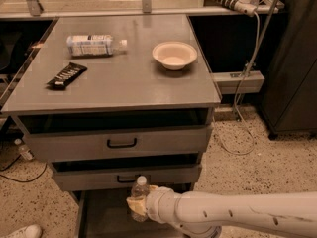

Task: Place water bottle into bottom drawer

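The water bottle (pixel 139 188), clear with a white cap, stands upright in my gripper (pixel 137 205) at the bottom of the view. The gripper is shut on its lower body and holds it just in front of the middle drawer and over the open bottom drawer (pixel 101 217), whose grey floor shows below. My white arm (pixel 233 214) reaches in from the lower right and hides the right part of that drawer.
On the cabinet top lie a bottle with a wide white-and-blue label (pixel 94 44), a black snack bar (pixel 67 75) and a white bowl (pixel 174 54). Two upper drawers with black handles (pixel 122 143) are slightly open. A small bottle (pixel 24 150) stands on the floor at left.
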Available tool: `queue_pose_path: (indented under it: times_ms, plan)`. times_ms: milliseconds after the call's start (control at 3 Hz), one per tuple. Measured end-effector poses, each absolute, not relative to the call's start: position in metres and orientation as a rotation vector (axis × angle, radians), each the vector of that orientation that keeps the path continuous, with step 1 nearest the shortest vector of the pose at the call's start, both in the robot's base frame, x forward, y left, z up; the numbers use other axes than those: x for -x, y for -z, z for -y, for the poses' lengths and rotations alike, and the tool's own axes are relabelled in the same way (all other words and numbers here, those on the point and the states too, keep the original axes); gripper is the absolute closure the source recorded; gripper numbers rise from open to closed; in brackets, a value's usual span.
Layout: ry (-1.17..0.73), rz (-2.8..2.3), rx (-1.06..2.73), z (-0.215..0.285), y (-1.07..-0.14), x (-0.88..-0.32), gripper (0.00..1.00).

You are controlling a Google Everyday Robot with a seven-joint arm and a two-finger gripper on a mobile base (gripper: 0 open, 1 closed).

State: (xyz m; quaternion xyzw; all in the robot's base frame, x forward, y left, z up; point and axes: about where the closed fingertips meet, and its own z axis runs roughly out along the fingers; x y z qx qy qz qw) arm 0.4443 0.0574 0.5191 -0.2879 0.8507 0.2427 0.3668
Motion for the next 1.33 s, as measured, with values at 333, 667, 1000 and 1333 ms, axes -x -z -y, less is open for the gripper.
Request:
queue_pose_path:
  times_ms: [333, 667, 1000, 1333]
  plan:
    - [-0.648, -2.248, 0.678, -0.057, -0.484, -0.434, 1.00]
    - [-0.674, -2.259, 0.596, -0.055, -0.452, -0.431, 1.00]
    - [-0.688, -2.276, 0.528, -0.053, -0.422, -0.425, 1.00]
    - [-0.688, -2.276, 0.528, -0.053, -0.422, -0.425, 1.00]
